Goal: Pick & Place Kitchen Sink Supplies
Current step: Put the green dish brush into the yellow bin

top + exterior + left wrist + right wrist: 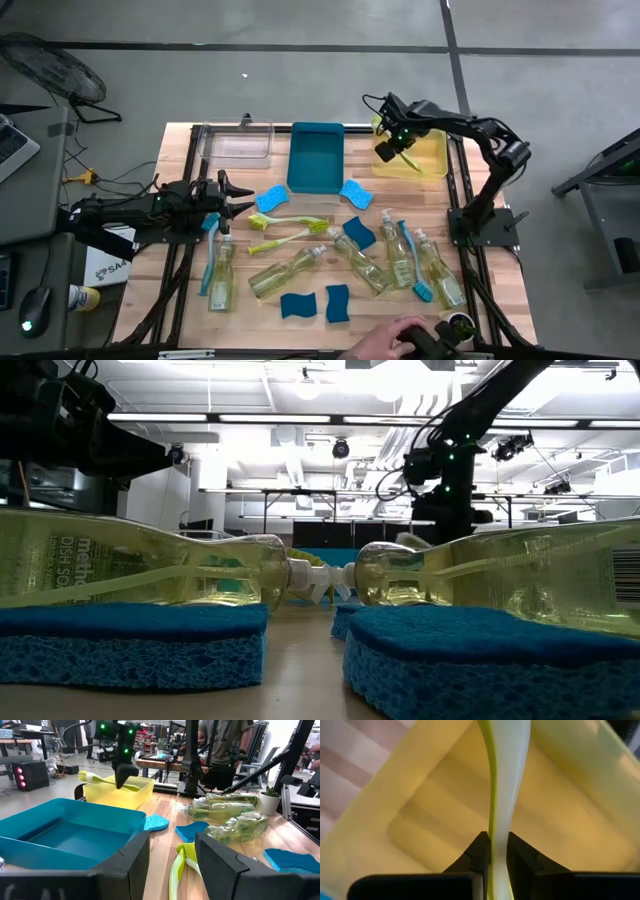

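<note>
I see a lime-green dish brush (505,785) pinched between the right gripper (496,851) fingers; the handle runs straight out past the tips, both pads pressed on its sides. In the left wrist view the same brush (100,780) lies tilted across the yellow bin (117,794), head poking over one rim, gripper on it from above. From overhead that gripper (388,151) sits at about 1 o'clock of the table, over the yellow bin (430,160).

Left gripper (232,196) hangs at 9 o'clock, fingers partly apart, nothing between them. Its wrist camera shows another lime-green brush (181,865) on the wood in the gap between the fingers, ahead of the tips, not touched.

The teal bin (316,157) is at 12 o'clock, the clear bin (236,143) at 11, just beside it.

The rest I count on the table:
- two lime brushes (288,228) near centre, just right of the left gripper
- blue sponges (271,198) either side of the teal bin's near end, one more (360,235) right of centre, two (298,305) at 6 o'clock
- soap bottles (286,273) lying flat from 7 to 4 o'clock, one (220,275) directly below the left gripper
- blue brush (413,262) between the bottles at 4 o'clock

A person's hand (385,340) shows at the near edge, 5 o'clock.
</note>
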{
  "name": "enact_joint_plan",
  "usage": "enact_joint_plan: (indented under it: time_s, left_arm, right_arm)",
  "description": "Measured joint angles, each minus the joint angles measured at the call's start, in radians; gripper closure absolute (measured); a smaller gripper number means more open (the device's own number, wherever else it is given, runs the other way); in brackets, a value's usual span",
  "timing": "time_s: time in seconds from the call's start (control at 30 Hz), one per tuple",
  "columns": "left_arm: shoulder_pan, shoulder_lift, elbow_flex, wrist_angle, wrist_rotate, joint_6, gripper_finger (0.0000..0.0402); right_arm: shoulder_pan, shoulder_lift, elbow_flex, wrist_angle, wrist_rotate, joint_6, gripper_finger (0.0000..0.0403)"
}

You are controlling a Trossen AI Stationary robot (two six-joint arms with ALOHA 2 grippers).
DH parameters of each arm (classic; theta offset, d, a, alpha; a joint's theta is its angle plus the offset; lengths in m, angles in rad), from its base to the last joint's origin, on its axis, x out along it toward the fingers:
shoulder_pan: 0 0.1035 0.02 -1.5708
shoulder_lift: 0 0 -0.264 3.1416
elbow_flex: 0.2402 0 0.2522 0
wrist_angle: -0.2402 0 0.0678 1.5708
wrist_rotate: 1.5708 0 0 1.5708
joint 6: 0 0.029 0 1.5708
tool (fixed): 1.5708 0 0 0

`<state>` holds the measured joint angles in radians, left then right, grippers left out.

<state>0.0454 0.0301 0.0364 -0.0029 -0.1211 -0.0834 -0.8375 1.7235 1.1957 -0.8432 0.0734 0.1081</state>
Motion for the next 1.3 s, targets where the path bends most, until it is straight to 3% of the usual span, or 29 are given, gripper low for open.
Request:
enact_joint_plan:
  time_s: [0.33, 1.03, 1.3]
  left_arm:
    - [0.0, 0.0, 0.0, 0.0, 0.0, 0.0, 0.0247]
    - [0.0, 0.0, 0.0, 0.0, 0.0, 0.0, 0.0247]
    - [0.0, 0.0, 0.0, 0.0, 0.0, 0.0, 0.0247]
  right_arm:
    - [-0.007, -0.05, 0.001, -0.181, 0.059, -0.072, 0.0366]
    - [-0.008, 0.025, 0.001, -0.197, 0.111, -0.161, 0.036]
    - [-0.008, 0.025, 0.001, -0.199, 0.115, -0.161, 0.031]
